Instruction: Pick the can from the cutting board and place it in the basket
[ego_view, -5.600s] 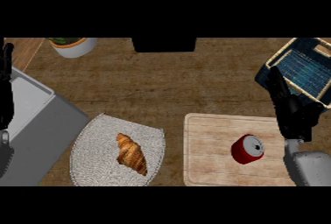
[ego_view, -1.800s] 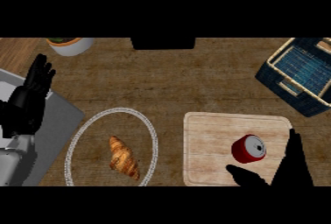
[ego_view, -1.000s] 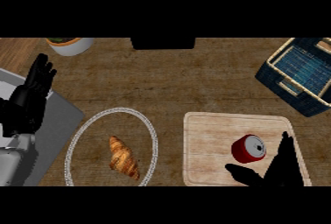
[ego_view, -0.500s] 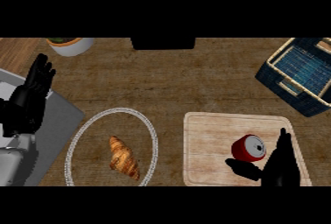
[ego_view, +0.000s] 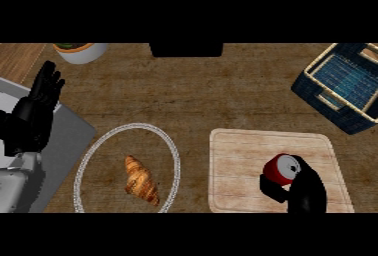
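A red can with a light top lies on the pale wooden cutting board at the lower right. My right hand comes up from the lower edge and wraps the can, thumb on its left side and fingers over its right. The dark blue basket with a tan rim stands at the upper right, apart from the board. At the left edge my left hand rests open, fingers up.
A round plate holding a croissant sits left of the board. A white pot stands at the top left. A grey surface runs along the left edge. A dark block is at the top middle.
My right hand has moved a little left over the board and closed round the can. The can, the basket and my left hand have stayed where they were.
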